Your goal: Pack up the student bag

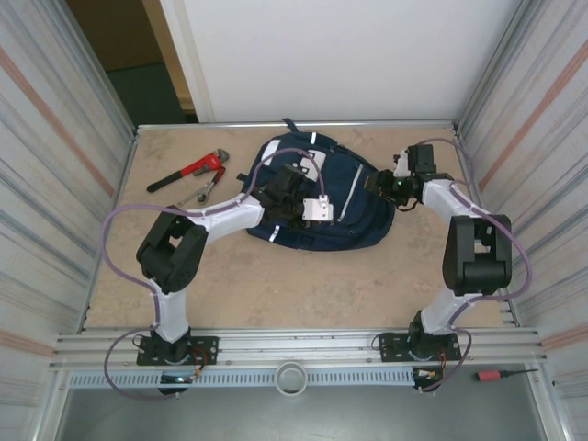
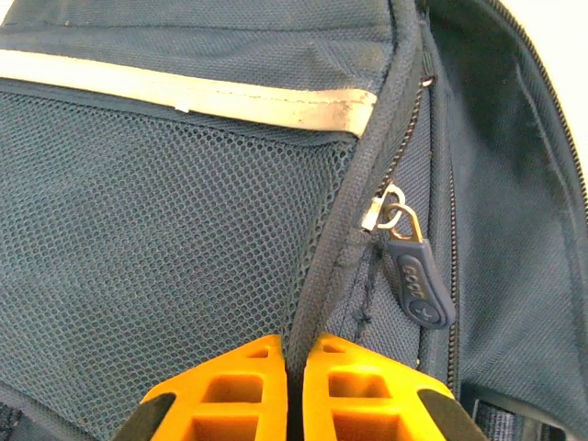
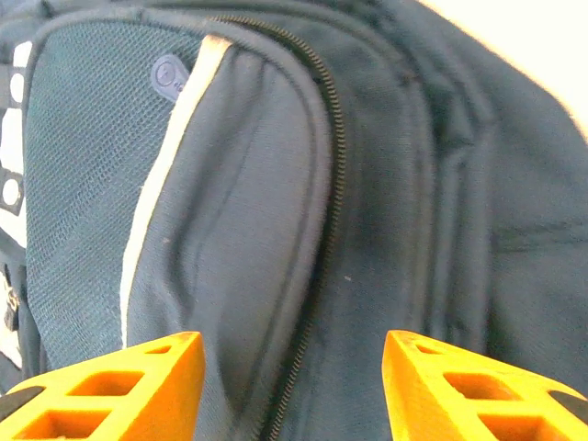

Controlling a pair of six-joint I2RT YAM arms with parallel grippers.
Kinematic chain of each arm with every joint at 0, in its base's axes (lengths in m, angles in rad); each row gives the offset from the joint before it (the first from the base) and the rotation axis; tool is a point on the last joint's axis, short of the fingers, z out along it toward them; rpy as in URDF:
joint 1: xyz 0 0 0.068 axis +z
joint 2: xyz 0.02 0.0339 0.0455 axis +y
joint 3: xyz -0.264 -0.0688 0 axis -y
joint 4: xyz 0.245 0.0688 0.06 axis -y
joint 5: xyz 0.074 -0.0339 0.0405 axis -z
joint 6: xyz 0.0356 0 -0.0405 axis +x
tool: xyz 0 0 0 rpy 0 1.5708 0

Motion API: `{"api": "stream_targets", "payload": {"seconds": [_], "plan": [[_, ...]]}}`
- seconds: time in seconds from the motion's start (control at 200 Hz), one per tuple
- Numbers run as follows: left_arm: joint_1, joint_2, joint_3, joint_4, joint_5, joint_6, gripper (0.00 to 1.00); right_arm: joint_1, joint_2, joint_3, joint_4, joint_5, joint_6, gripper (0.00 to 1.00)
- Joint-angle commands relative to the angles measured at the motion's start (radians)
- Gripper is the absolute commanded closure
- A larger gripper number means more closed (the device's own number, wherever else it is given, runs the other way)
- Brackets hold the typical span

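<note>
The student bag point(image 1: 344, 207), navy with white stripes, lies flat at the back middle of the table. My left gripper point(image 1: 280, 190) sits on its left part. In the left wrist view the left gripper point(image 2: 294, 354) is shut on the dark piped seam point(image 2: 342, 234) beside the mesh pocket point(image 2: 165, 257). A zip pull point(image 2: 418, 283) hangs just right of that seam. My right gripper point(image 1: 378, 184) hovers at the bag's right side. In the right wrist view the right gripper point(image 3: 294, 354) stands open, with a closed zipper line point(image 3: 328, 193) running between its orange fingers point(image 3: 138, 377).
A red pipe wrench point(image 1: 190, 171) and a pair of pliers point(image 1: 202, 194) lie on the table left of the bag. Striped, curtain-like walls close in both sides. A red-handled screwdriver point(image 1: 503, 374) rests by the front rail at the right.
</note>
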Motion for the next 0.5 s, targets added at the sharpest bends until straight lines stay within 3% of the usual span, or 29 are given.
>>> {"api": "stream_targets", "payload": {"seconds": [0.0,0.276,0.496], "plan": [[-0.003,0.010,0.009,0.004,0.126,-0.168,1.00,0.021,-0.141,-0.085,0.047,0.040,0.001,0.44],[0.024,0.007,0.015,-0.003,0.189,-0.283,1.00,0.254,-0.461,-0.399,0.219,0.237,-0.020,0.38],[0.045,-0.002,0.018,0.031,0.282,-0.349,1.00,0.468,-0.564,-0.571,0.399,0.373,-0.020,0.47]]}}
